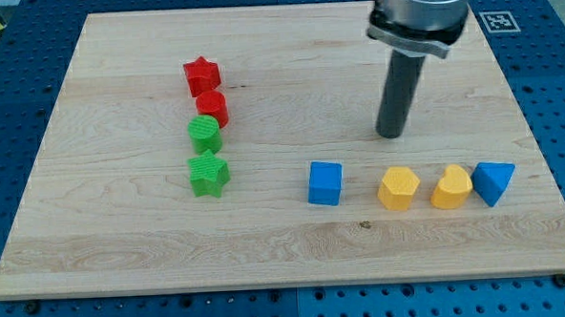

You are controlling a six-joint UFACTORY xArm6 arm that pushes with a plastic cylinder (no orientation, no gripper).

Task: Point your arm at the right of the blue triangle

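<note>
Camera view, one frame, inspected. Blue triangle (494, 182) lies at the board's right end, low in the view, below and to the right of my tip (391, 134). It touches or nearly touches the yellow heart (451, 187) on its left; can't tell which. Jaws: none fitted on this rig, so no open or closed state to report; I end in a plain rod, carrying nothing.

Further out: yellow hexagon-ish block (398, 188) sits almost directly below my tip, apart from it. Blue cube (325, 183) is below and to my left. Red star (201, 75), red cylinder (212, 108), green cylinder (204, 133) and green star (208, 173) form a column well off to my left, irrelevant to this step.

Judgement on method: the target spot is the bare strip of wooden board (537, 181) btwn the triangle and the board's right edge. It is narrow. Recommended approach: travel rightward first along the clear board above the yellow row, pass beyond the triangle's right corner, then come down level w/ it. Avoid a straight diagonal, which risks clipping the triangle's upper corner. Stop just beside it, no contact.
</note>
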